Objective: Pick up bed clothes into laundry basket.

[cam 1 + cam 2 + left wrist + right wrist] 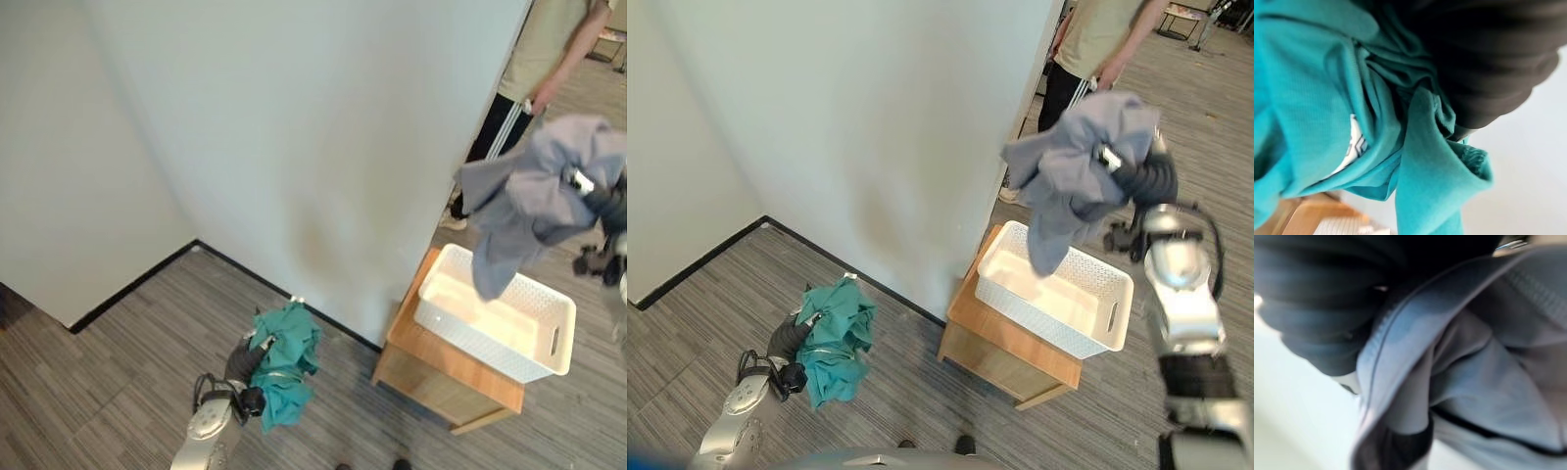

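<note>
While the right hand [1138, 178] grips the grey garment [1073, 171] with closed fingers, its tail hangs straight above the white basket [1056, 305] on the small desk [972, 338]; the left hand [789, 343] clutches teal cloth [836, 338] well apart.

Teal garment [286, 364], grey garment [1073, 176], white basket [1087, 323]

Basket [1087, 318] on low table [970, 338] right of wall [872, 127]; one garment [1073, 176] hangs above basket; person [1097, 39] stands behind.
</note>
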Available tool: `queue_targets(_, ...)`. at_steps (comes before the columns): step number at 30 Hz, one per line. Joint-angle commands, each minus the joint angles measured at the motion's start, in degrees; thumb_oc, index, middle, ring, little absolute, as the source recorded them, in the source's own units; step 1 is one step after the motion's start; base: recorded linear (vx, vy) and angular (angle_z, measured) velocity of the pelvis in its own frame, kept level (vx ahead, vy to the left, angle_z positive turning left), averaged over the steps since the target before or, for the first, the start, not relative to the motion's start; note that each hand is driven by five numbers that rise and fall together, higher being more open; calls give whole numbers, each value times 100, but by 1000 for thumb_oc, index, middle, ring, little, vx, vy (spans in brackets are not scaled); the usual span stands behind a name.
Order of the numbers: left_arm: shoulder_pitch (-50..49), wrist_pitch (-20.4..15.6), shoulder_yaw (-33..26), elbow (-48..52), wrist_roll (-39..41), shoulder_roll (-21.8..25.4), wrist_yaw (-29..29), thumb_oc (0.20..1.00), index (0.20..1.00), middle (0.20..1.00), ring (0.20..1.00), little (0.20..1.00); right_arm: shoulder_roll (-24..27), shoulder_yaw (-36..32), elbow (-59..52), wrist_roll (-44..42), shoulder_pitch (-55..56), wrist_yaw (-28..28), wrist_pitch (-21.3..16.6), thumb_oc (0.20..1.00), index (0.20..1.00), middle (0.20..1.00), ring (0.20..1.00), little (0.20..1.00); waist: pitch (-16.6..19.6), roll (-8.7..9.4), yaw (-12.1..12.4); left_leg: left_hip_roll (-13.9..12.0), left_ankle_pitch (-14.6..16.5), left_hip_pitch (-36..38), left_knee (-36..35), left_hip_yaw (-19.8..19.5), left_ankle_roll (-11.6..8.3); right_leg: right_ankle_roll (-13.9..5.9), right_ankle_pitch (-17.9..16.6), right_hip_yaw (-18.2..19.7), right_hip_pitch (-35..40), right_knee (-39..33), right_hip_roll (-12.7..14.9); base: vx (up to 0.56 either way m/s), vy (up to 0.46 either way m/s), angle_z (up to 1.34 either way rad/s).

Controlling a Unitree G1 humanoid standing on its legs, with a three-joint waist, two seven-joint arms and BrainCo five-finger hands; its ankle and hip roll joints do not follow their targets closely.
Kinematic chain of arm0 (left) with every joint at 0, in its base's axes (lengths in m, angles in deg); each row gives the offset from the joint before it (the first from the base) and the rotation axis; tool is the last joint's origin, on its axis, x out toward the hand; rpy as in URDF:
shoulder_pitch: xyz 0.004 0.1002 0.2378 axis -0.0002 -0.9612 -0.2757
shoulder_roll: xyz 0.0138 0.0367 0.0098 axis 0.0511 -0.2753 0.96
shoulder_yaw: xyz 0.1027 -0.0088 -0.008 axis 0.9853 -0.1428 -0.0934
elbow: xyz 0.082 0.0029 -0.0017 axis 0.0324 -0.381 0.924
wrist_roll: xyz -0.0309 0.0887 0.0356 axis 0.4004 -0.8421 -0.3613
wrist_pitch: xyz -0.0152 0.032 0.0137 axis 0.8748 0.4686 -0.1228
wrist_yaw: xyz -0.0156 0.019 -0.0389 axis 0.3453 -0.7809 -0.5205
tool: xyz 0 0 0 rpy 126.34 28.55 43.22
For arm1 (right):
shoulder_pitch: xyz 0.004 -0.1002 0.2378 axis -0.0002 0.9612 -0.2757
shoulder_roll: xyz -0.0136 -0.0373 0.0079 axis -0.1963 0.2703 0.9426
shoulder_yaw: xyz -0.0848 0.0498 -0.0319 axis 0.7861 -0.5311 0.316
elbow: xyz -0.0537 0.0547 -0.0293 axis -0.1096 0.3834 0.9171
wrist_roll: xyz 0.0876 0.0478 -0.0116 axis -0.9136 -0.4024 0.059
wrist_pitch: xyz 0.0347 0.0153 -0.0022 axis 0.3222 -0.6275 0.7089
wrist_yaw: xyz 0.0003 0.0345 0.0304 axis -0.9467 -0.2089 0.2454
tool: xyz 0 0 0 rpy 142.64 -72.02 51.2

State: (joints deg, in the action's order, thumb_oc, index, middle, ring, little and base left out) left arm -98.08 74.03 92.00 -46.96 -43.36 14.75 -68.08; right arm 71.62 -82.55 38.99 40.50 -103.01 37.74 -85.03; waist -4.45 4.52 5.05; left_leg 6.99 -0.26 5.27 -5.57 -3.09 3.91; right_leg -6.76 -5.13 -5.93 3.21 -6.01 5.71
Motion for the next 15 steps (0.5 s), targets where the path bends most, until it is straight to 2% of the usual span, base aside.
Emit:
queue_targets(1, 225, -232, 202, 355, 375, 232, -176, 200, 200, 200, 200, 200, 579, 426, 751, -252, -997, 145, -112, 200, 200, 200, 200, 200, 235, 4, 140, -721, -200, -258, 60, 161, -566, -77, 186, -256, -17, 253, 13, 41, -32, -7)
queue_targets(5, 203, -175, 324, 328, 558, 377, -158, 200, 200, 200, 200, 200, 1025, 1706, 2658, -303, -2769, 250, 178, 200, 200, 200, 200, 200, 155, -8, 154, -767, -237, -285, 60, 131, -604, -40, 166, -222, -62, 281, -16, -1, -18, -5)
queue_targets(6, 203, -175, 316, 328, 558, 366, -158, 200, 200, 200, 200, 200, 1024, 1738, 2674, -308, -2805, 248, 174, 200, 200, 200, 200, 200, 152, -18, 144, -767, -237, -285, 60, 131, -604, -40, 166, -222, -62, 281, -16, -2, -22, -3)
queue_targets(7, 174, -153, 354, 309, 576, 509, -154, 200, 200, 200, 200, 200, 1001, 2040, 3517, -358, -3388, 281, 324, 200, 200, 200, 200, 200, 111, -29, 193, -787, -263, -318, 61, 105, -618, -28, 164, -235, -98, 290, -29, 0, 0, 0)
queue_targets(9, 159, -131, 324, 309, 590, 519, -149, 200, 200, 200, 200, 200, 947, 2292, 3980, -405, -3808, 274, 379, 200, 200, 200, 200, 200, 79, -71, 179, -793, -272, -336, 62, 92, -624, -20, 161, -225, -115, 289, -39, -6, -25, 5)
queue_targets(10, 101, -113, 287, 298, 605, 618, -126, 200, 200, 200, 200, 200, 929, 2543, 4824, -372, -4345, 304, 530, 200, 200, 200, 200, 200, 14, -105, 228, -804, -302, -398, 69, 59, -642, -11, 140, -229, -167, 282, -45, -16, -35, 5)
queue_targets(11, 88, -112, 269, 297, 617, 626, -116, 200, 200, 200, 200, 200, 892, 2734, 5183, -340, -4651, 282, 579, 200, 200, 200, 200, 200, -12, -140, 233, -802, -318, -438, 74, 49, -648, -8, 134, -235, -200, 280, -47, -22, -34, 2)
queue_targets(15, 60, -74, 270, 227, 602, 650, -84, 200, 200, 200, 200, 200, 771, 3074, 6095, -269, -5330, 291, 704, 200, 200, 200, 200, 200, -103, -277, 278, -789, -369, -559, 83, 5, -667, -1, 86, -261, -313, 248, -43, -7, -8, 3)
